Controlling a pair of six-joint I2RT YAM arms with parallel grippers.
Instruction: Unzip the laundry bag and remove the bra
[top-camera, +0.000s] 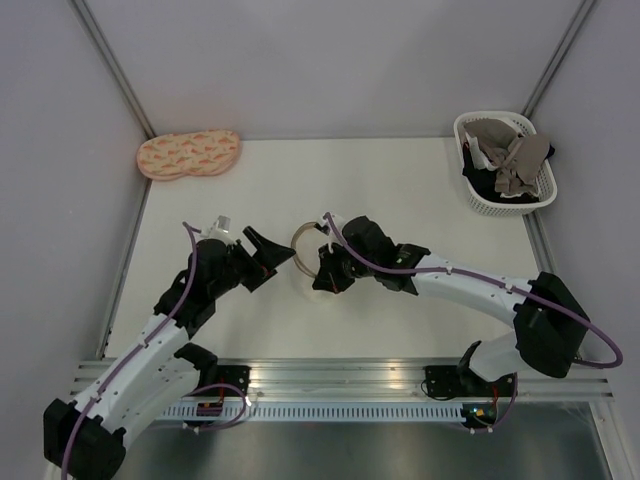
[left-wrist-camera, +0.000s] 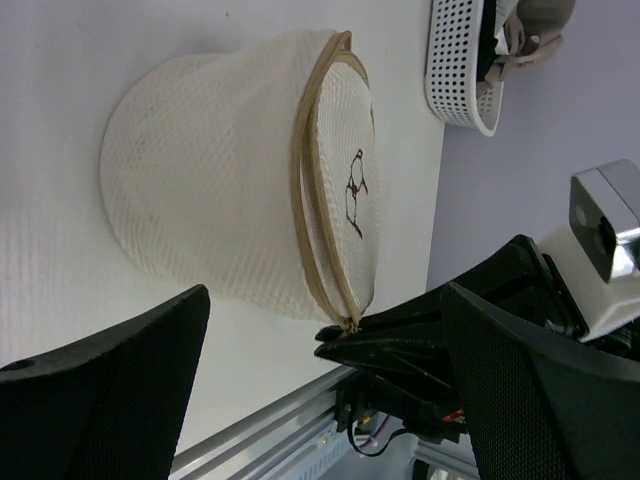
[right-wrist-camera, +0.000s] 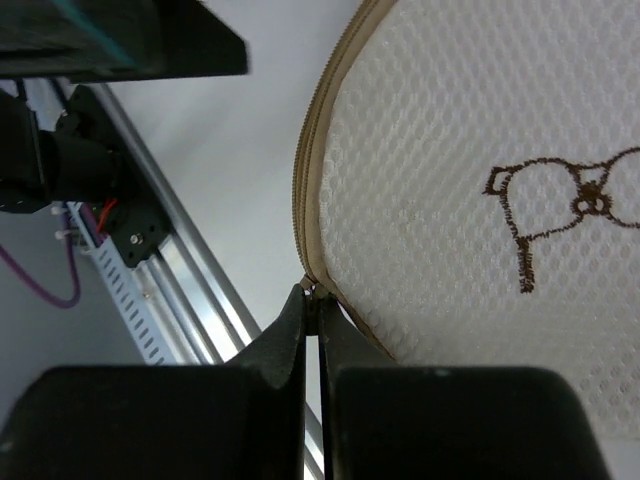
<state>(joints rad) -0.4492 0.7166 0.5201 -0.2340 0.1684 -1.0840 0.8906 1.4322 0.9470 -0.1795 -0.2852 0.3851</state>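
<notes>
The laundry bag (top-camera: 305, 252) is a small round cream-white bag that stands on its base mid-table between my two grippers. In the left wrist view it (left-wrist-camera: 210, 170) shows its tan zipper rim (left-wrist-camera: 305, 170) and the small bra drawing (left-wrist-camera: 356, 192). My left gripper (top-camera: 268, 252) is open and empty, just left of the bag, with its jaws wide apart (left-wrist-camera: 325, 300). My right gripper (right-wrist-camera: 313, 296) is shut on the zipper pull at the bag's upper rim; it also shows in the top view (top-camera: 326, 276) and the left wrist view (left-wrist-camera: 345, 335). The zipper looks closed. The bra is hidden.
A pink-orange patterned pouch (top-camera: 188, 154) lies at the far left corner. A white basket (top-camera: 503, 165) with beige and black clothes stands at the far right. A metal rail (top-camera: 340, 375) runs along the near table edge. Grey walls close in the sides.
</notes>
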